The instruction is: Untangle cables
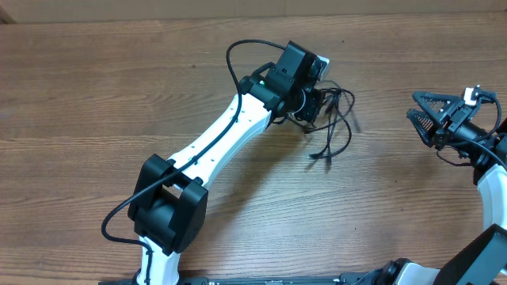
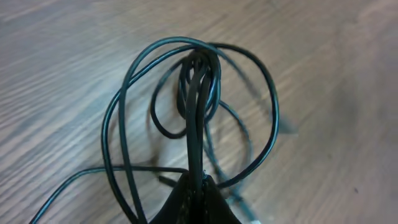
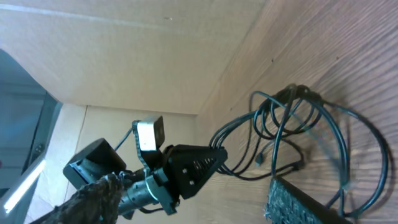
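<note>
Left pincer (image 2: 198, 198): closed tight on a bunch of thin black flexible cables (image 2: 200, 93); several strands are clamped between its dark fingertips.
Cables: loose loops are fanned out beyond the fingertips over the brown wood-grain bench (image 1: 95, 95); in the overhead view, a few ends are seen trailing down beside the left pincer, near the bench's middle.
Right pincer (image 1: 420, 115): spread wide with nothing held; it is kept well apart from the cables, at the bench's right side.
Backdrop: a plain tan cardboard wall (image 3: 124, 56) is seen along the bench's far edge.
</note>
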`<state>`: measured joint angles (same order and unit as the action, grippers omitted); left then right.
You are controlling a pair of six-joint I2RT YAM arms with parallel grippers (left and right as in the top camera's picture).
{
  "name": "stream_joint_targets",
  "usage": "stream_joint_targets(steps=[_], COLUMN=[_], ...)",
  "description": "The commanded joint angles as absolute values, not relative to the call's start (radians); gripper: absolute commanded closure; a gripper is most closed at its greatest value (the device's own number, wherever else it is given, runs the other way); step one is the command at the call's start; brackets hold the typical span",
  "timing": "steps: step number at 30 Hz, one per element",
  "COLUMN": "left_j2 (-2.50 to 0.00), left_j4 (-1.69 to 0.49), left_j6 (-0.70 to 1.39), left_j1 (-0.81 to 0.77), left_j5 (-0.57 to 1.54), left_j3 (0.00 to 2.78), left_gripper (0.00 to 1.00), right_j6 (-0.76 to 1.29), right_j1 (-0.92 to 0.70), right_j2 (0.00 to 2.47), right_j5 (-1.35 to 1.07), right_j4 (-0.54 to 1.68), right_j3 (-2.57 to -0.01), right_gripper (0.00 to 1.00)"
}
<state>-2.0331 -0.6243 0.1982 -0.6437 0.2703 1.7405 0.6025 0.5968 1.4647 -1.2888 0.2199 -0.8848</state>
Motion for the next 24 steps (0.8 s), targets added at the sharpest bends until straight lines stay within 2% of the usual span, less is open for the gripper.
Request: stream_joint_targets(steps=[1,8,14,24], left_j2=[-2.034,-2.016,-1.968,-1.914], left_j4=[-0.624,-0.624,-0.624,-0.657], left_j6=[0.149,0.118,0.065,0.063], left_j1=[-0.641,-0.641,-0.642,-0.642], left_j5=[0.384,0.447,0.447,0.481], left_j3=[1.743,1.746,1.746,1.746], left_gripper=[0.96,0.96,0.96,0.96], right_j6=[0.601,0.59,0.57,0.567], right_j1=[0.601,0.577,0.449,0.25], right_j2=[1.467,1.467,1.467,1.467], right_j5=[-1.285,-1.284,-1.272,-1.034], right_j4=[0.224,0.268,0.256,0.258], right_j3=[-0.899,-0.899,-0.899,-0.899], right_gripper=[0.25,0.23,0.22,0.23])
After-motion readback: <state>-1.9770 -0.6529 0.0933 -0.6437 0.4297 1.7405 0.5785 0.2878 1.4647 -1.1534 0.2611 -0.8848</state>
